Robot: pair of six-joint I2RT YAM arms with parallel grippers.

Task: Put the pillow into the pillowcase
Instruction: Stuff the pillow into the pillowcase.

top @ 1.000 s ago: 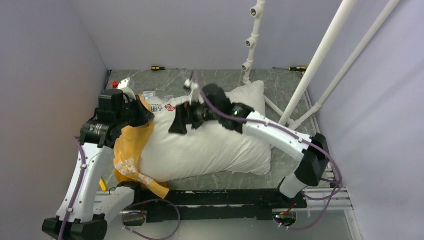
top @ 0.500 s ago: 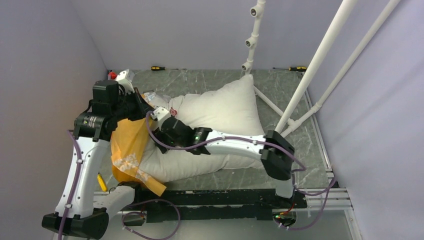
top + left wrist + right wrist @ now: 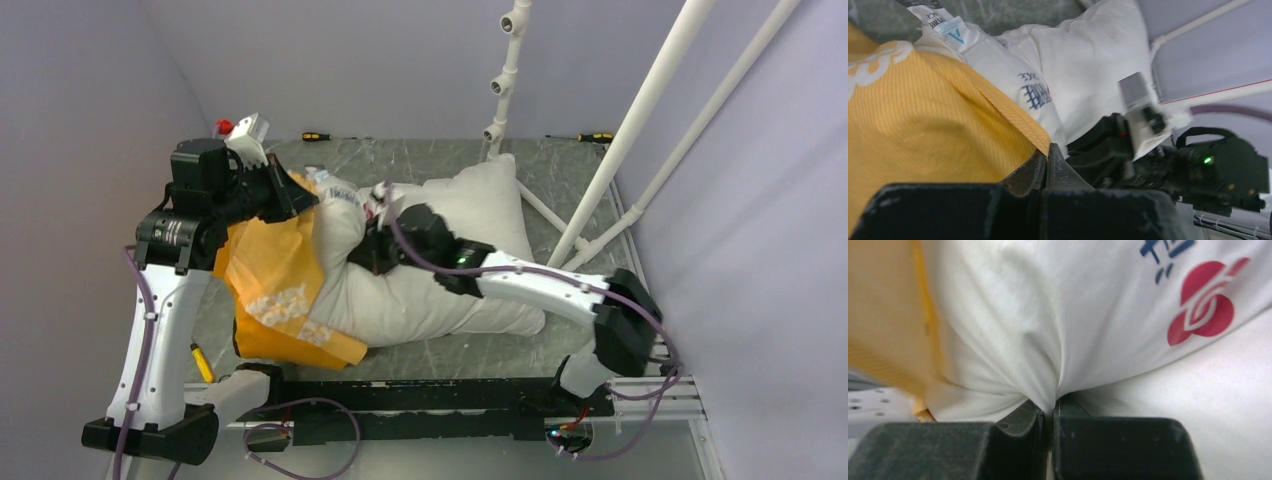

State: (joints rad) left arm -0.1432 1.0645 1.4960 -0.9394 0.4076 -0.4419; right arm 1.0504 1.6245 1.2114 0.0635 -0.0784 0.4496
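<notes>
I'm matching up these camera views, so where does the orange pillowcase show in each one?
Top external: pillowcase left of centre.
Left wrist: pillowcase fills the left half.
Right wrist: pillowcase, blurred strip at left edge.
Shared landmark: the white pillow.

The pillow is plain white, with a red swirled round logo and dark blue lettering near one end. Its label is white with blue print. The pillowcase is orange-yellow with fine ribbing and white printed shapes. The counter is grey-green with pale marble-like veins. The left end effector and right end effector are black.
</notes>
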